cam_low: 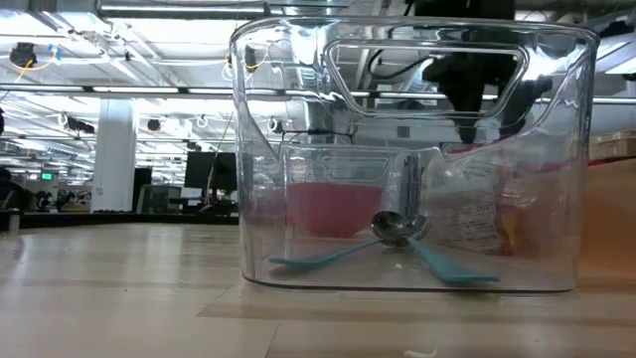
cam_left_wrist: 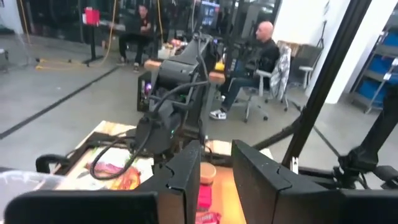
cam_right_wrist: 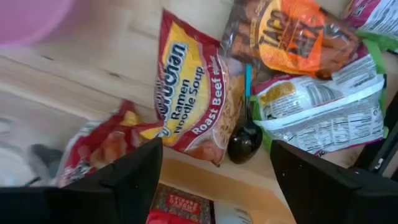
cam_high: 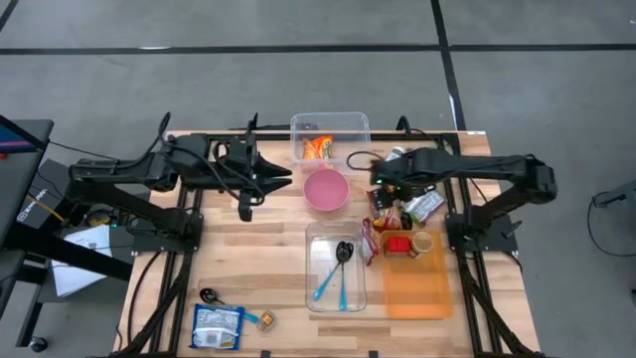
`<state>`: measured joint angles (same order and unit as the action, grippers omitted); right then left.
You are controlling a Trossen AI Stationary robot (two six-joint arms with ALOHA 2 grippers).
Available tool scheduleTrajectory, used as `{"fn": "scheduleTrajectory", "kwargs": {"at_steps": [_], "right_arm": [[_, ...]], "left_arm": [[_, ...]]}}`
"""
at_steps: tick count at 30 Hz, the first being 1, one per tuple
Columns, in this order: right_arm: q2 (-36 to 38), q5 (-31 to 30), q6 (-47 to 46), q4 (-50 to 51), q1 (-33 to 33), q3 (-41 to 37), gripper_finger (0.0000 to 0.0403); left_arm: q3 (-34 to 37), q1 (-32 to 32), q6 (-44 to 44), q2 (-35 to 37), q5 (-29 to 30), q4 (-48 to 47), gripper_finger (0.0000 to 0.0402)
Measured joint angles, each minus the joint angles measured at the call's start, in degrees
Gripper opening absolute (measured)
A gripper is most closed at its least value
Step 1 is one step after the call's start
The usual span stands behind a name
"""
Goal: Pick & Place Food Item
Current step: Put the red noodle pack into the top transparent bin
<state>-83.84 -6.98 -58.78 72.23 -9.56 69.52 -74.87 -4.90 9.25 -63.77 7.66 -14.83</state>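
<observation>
From above, the left gripper (cam_high: 283, 177) hangs over the table (cam_high: 248, 249) near its far edge, just left of the pink bowl (cam_high: 325, 189), its fingers close together with nothing between them. The right gripper (cam_high: 379, 182) hovers over a pile of food packets (cam_high: 397, 214) beside the orange tray (cam_high: 417, 283) near the right edge. A clear bin (cam_high: 336, 268) sits at the table's middle holding spoons (cam_high: 333, 278); a second bin (cam_high: 330, 134) is at the far edge. From table height, the clear bin (cam_low: 407, 159) fills the picture, spoons (cam_low: 397, 249) inside. The left wrist shows its fingers (cam_left_wrist: 186, 177) with a narrow gap. The right wrist shows wide-apart fingers (cam_right_wrist: 134, 177) above the ramen packet (cam_right_wrist: 189, 93), a taco packet (cam_right_wrist: 298, 37) and a black spoon (cam_right_wrist: 244, 140) beside it.
</observation>
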Motion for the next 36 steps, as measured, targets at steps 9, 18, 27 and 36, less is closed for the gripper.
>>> {"fn": "scheduleTrajectory", "kwargs": {"at_steps": [9, 18, 27, 36], "right_arm": [[-5.3, 0.3, -2.8, -4.3, -0.4, -5.4, 0.0290], [-1.2, 3.8, -6.9, -19.2, -1.0, -14.3, 0.0290], [-1.0, 4.1, -7.1, -24.5, -2.9, -19.9, 0.0270], [3.8, 4.2, -8.8, -32.8, -4.0, -23.9, 0.0174]], "left_arm": [[0.0, -1.9, 0.6, 0.0, 0.0, -3.4, 0.0086], [0.0, -2.7, 0.9, 0.0, 0.0, -3.2, 0.0086], [0.0, -2.7, 5.3, 0.0, 0.0, -3.1, 0.0086], [0.0, -2.7, 7.5, 0.0, 0.0, -2.9, 0.0086]]}}
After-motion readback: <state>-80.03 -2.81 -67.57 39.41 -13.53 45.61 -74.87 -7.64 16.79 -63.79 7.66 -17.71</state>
